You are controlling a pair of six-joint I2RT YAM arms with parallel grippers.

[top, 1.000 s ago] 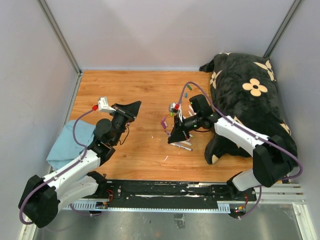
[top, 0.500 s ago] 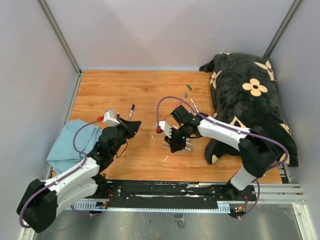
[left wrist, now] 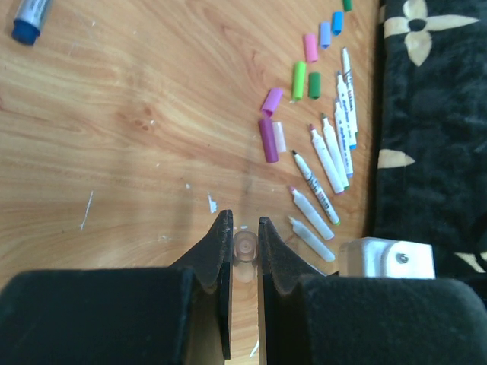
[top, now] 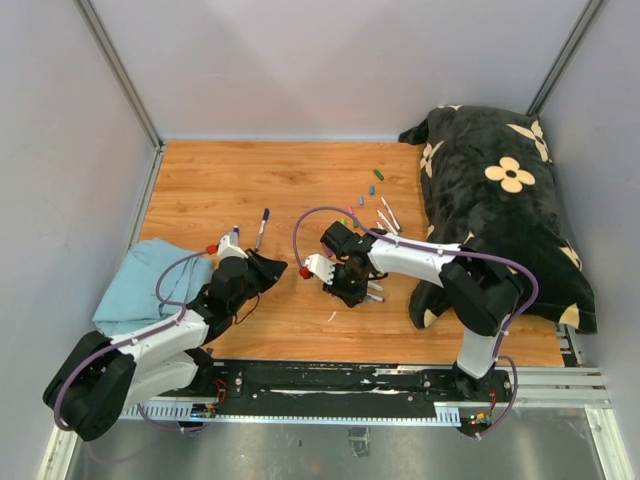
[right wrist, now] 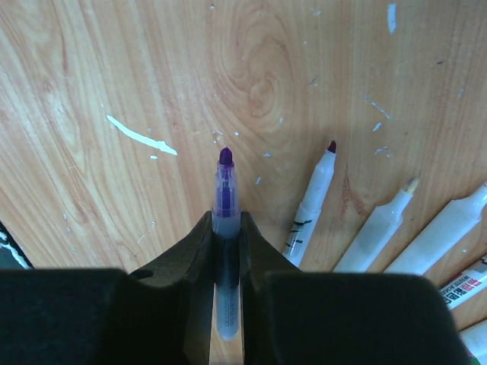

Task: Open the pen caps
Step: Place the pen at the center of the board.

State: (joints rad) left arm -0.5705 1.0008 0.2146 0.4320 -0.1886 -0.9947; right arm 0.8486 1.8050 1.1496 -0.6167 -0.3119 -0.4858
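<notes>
1. The left pincer [left wrist: 243, 228] is clenched on a pale cap [left wrist: 245, 249], seen end-on between its jaws and apparently pulled free.
2. The right pincer [right wrist: 226, 220] is grasping a bare pen [right wrist: 225, 179], purple tip ahead of the jaws, likely as counter-hold.
3. Ahead-right of the left pincer lie loose caps [left wrist: 268, 139]; a capped pen [left wrist: 29, 17] far ahead-left remains outstanding.

open: bare wooden tabletop [top: 220, 180] far-left and middle; just two blue-capped pens [top: 262, 225] there | right: big black plush pillow with cream flowers [top: 500, 200] hogs that side; white pen barrels [left wrist: 326, 161] and coloured plastic pen caps [left wrist: 299, 78] scattered just beside it | near-left: crumpled light-blue cloth [top: 140, 285] | middle: left gripper [left wrist: 243, 228] and right gripper [right wrist: 226, 220] sit near each other; slim lane between
</notes>
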